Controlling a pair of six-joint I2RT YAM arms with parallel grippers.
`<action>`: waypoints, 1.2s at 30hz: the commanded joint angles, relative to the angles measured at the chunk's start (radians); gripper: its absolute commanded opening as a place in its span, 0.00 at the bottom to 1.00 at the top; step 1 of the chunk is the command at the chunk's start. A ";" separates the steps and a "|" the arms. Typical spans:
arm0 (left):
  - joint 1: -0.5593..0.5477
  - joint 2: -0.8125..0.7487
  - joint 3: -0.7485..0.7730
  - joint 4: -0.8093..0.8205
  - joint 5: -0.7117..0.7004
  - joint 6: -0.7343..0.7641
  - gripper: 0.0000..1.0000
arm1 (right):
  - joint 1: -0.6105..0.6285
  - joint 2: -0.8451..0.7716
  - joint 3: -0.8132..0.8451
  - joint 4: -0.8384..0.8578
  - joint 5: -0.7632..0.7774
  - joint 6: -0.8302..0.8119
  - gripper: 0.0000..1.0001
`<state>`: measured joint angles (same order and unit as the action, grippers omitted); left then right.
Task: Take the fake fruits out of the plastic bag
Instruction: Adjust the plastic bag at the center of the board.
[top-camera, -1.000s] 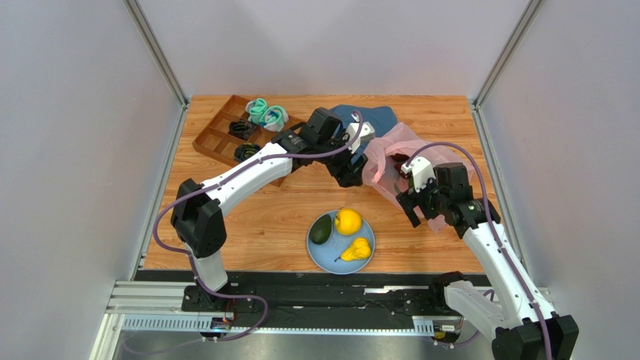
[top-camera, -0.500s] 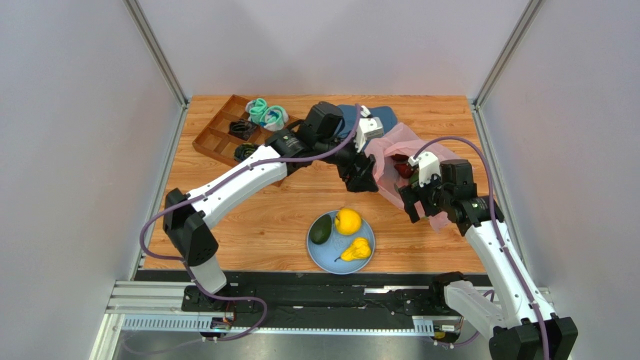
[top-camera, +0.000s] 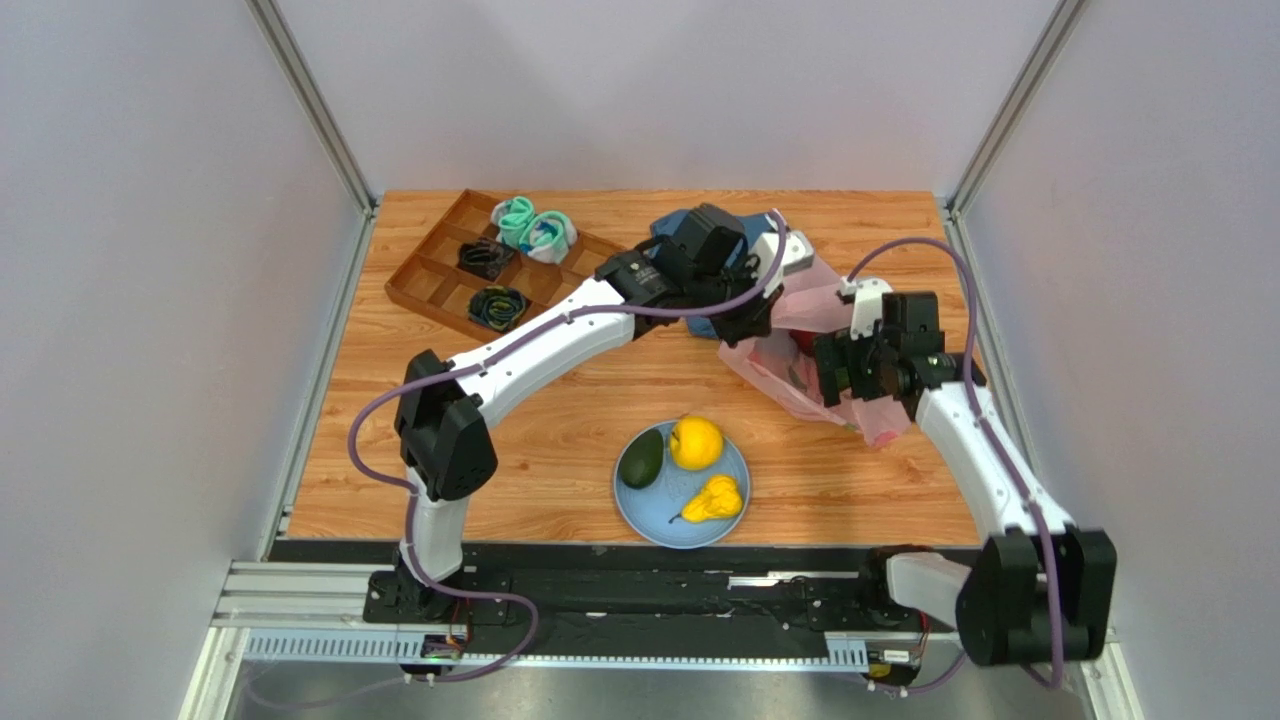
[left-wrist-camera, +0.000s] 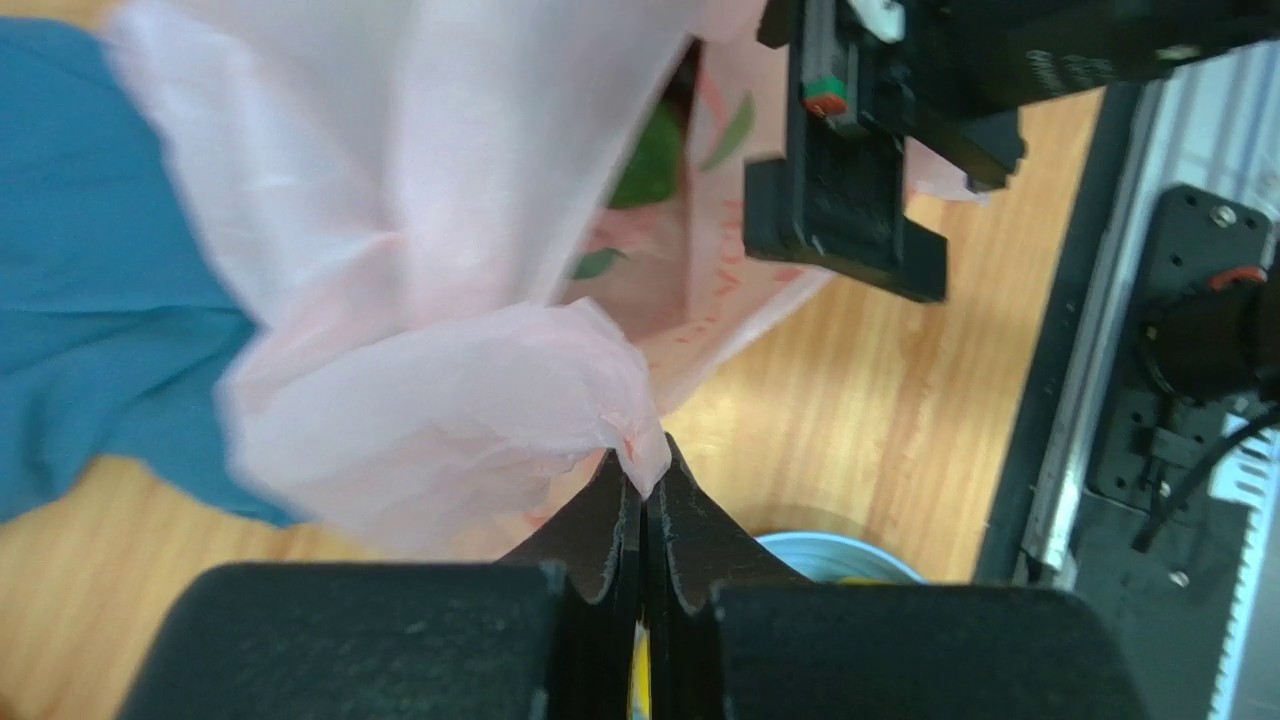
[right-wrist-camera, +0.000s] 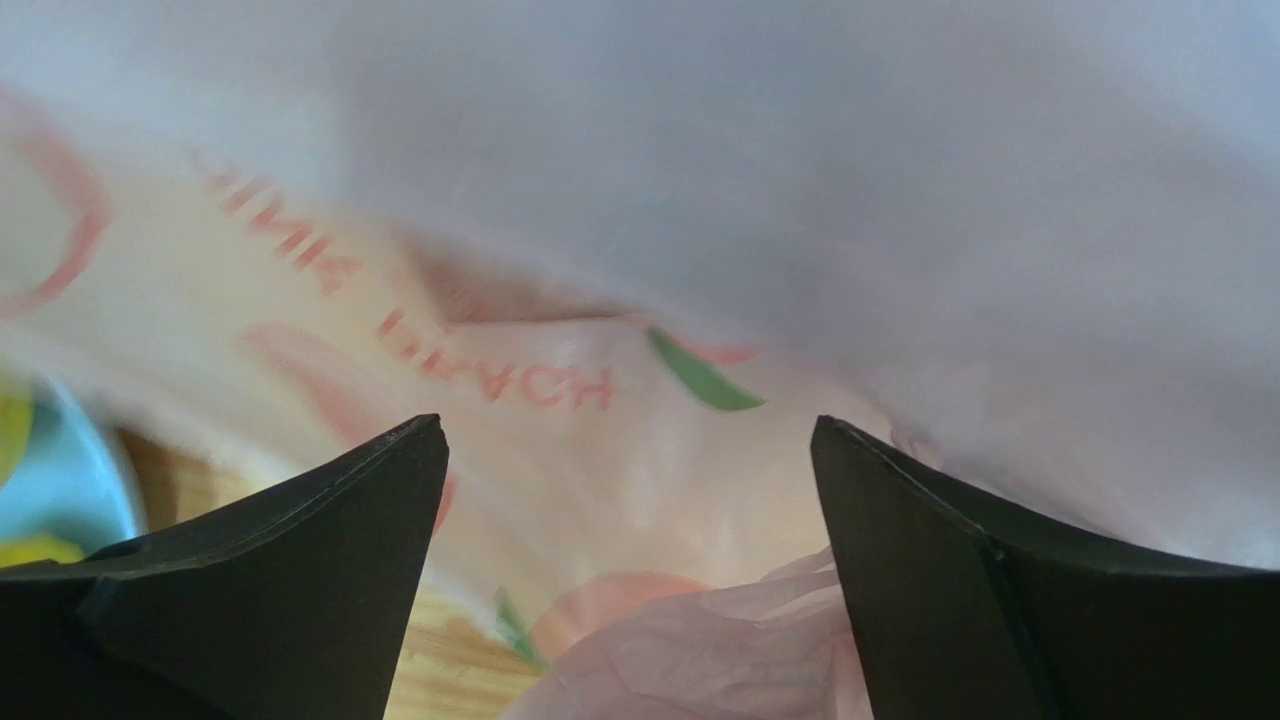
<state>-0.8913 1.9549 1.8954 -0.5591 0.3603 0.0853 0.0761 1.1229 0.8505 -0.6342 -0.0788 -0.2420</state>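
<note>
At the bottom centre of the left wrist view, my left gripper (left-wrist-camera: 643, 485) has its jaws pressed together on a puckered fold of the plastic bag (left-wrist-camera: 451, 360), so that side is a firm pinch on thin film. Across from it, my right gripper (right-wrist-camera: 628, 450) stands wide apart and holds nothing. Its dark wedge-shaped fingertips (right-wrist-camera: 346, 510) frame the bag's inner wall, with red lettering and a green leaf print dead ahead. From above, the bag lies slantwise, its long axis running from the pinched edge at upper centre down toward the lower right. The right arm is plainly the nearer one to its mouth, so I judge that any fruit inside lies forward of those open jaws. The film is crinkly, translucent and slack, and it will fold rather than resist. Something green (left-wrist-camera: 649, 158) shows past the fold; fruit or print, I cannot tell. Behind the bag lies a soft blue cloth (left-wrist-camera: 90, 300) on the wooden table (left-wrist-camera: 857, 405). At lower centre of the top view, a glossy round citrus (top-camera: 696, 444), a pear (top-camera: 714, 500) and an avocado (top-camera: 642, 459) sit on the blue plate (top-camera: 661, 527).
</note>
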 joint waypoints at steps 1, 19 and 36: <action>0.069 -0.086 0.090 0.019 -0.029 0.027 0.00 | -0.103 0.156 0.149 0.134 -0.012 0.085 0.96; 0.043 -0.278 -0.285 0.050 0.172 -0.050 0.00 | -0.125 -0.017 0.128 -0.212 -0.055 -0.106 0.78; 0.035 -0.212 -0.219 0.045 0.115 -0.078 0.00 | 0.067 0.055 0.387 -0.212 -0.351 -0.236 0.64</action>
<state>-0.8513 1.7546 1.6459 -0.5343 0.4873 0.0196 0.1196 1.1610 1.0939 -0.8577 -0.4355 -0.4232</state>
